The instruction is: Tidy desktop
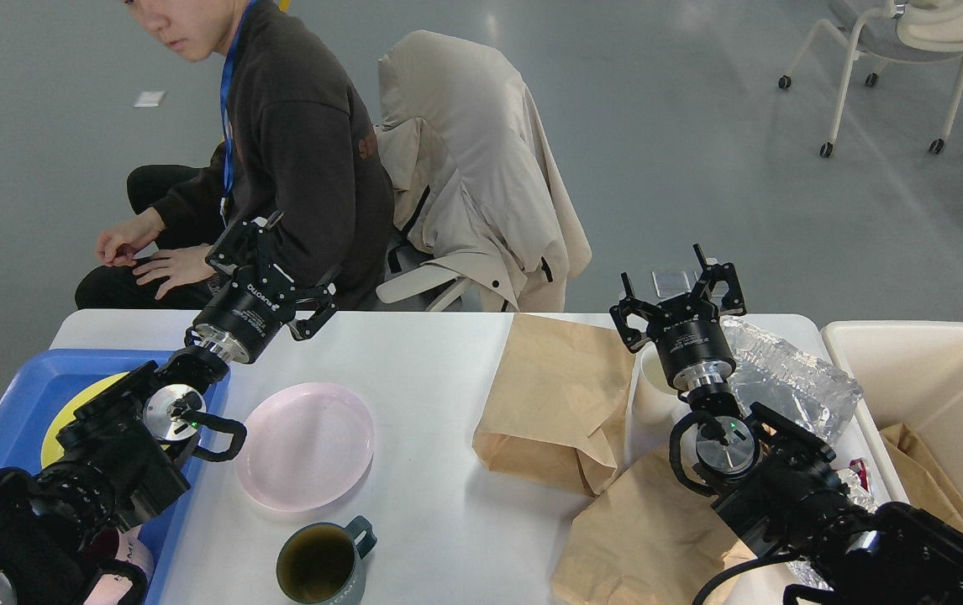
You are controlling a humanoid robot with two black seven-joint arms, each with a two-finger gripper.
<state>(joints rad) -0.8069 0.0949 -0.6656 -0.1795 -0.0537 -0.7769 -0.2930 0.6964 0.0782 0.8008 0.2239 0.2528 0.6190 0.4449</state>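
Left claw (267,273), jaws spread and empty, points level toward the white worktop's far edge; the pink plate (305,445) lies just below-right, nearest this arm. Right claw (676,290), also spread and empty, stands right of the brown paper bag (553,395).

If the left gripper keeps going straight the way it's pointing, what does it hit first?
Probably the seated person. The left gripper, open and empty, points level and away over the desktop far edge, toward his torso and arm. Depth is unclear, so I can't tell how near he is.
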